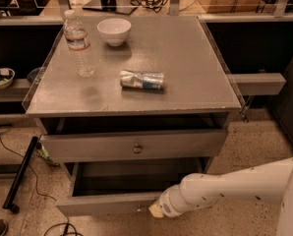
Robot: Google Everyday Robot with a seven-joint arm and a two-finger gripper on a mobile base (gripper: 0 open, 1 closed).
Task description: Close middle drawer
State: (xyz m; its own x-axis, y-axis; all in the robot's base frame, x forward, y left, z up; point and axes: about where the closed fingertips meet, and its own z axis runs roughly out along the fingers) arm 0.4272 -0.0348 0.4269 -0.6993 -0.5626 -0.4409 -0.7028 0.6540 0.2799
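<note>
The middle drawer is pulled far out below the cabinet top, showing its bare grey inside. Its low front panel has a small knob at centre. My gripper, at the end of the white arm, sits against the right part of that front panel, just right of the knob. The arm comes in from the lower right. Above it, the taller-fronted upper drawer with a bigger knob stands slightly out.
On the grey cabinet top are a water bottle, a white bowl and a crushed can. A low shelf juts out on the right. Cables and a black bar lie on the floor at left.
</note>
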